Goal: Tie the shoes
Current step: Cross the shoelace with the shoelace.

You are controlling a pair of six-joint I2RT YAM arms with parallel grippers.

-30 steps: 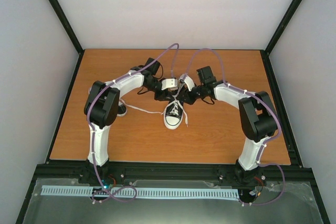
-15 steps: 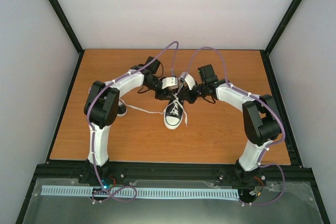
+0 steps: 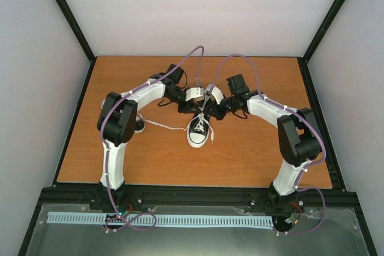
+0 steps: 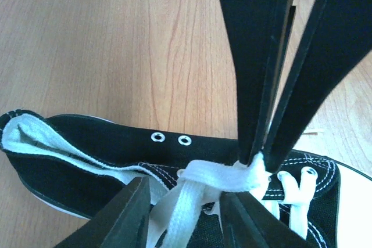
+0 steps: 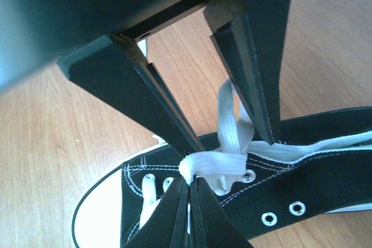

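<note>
You had both grippers meeting over the throat of the shoe (image 3: 198,133). It sat flat on the table (image 3: 258,154), its long axis running from the white toe cap (image 3: 197,142) at the end nearest the arms' mounts back to the heel. The right gripper (image 5: 190,185), on the shoe's left side, was pinched fully closed on the lace (image 4: 218,175). It held the point where the white strands bunch across the shoe just heelward of the laced eyelets (image 4: 295,173). The left gripper (image 4: 183,193), on the shoe's right side, had its jaws apart and held nothing. They straddled the strands right beside that pinch, and one flat strand stood up from the bunch between them, close against one finger. That was likely the relation the next move turned on. The free strand already lay inside the left jaws, so the left arm (image 3: 120,118) was the one placed to close on it and draw it crosswise to the shoe's long axis, away from the right grip. The other shoe (image 3: 139,126) lay well off the shoe's right side, half hidden behind the left arm and not yet tied, as far as you could see.
</note>
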